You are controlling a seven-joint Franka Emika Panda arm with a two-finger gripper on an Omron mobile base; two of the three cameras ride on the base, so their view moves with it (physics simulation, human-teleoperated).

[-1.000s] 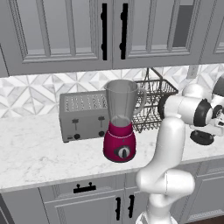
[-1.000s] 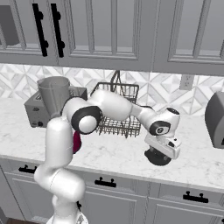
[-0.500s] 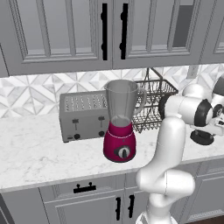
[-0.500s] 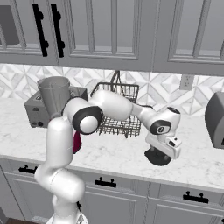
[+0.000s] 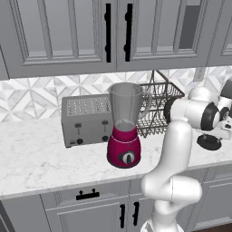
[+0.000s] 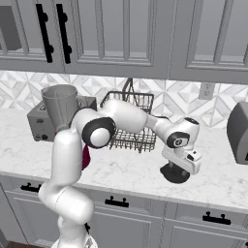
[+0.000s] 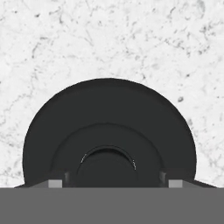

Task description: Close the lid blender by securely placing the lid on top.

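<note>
The blender (image 5: 123,131) stands on the counter with its magenta base, black dial and clear jar open at the top; its jar (image 6: 60,104) rises behind my arm in the right base view. Far to its right the dark round lid (image 5: 209,142) (image 6: 174,174) lies flat on the marble. My gripper (image 6: 180,167) (image 5: 217,134) hangs directly over it, pointing down. In the hand view the lid (image 7: 109,127) is very close, and my gripper (image 7: 114,183) is open, its fingertips (image 7: 55,183) wide on either side of the central knob.
A silver toaster (image 5: 86,120) (image 6: 38,123) sits just left of the blender. A wire dish rack (image 5: 158,108) (image 6: 133,121) stands behind, between blender and lid. A grey appliance (image 6: 238,133) is at the far right. Upper cabinets hang above.
The hand has sunk slightly toward the lid; blender and lid have not moved.
</note>
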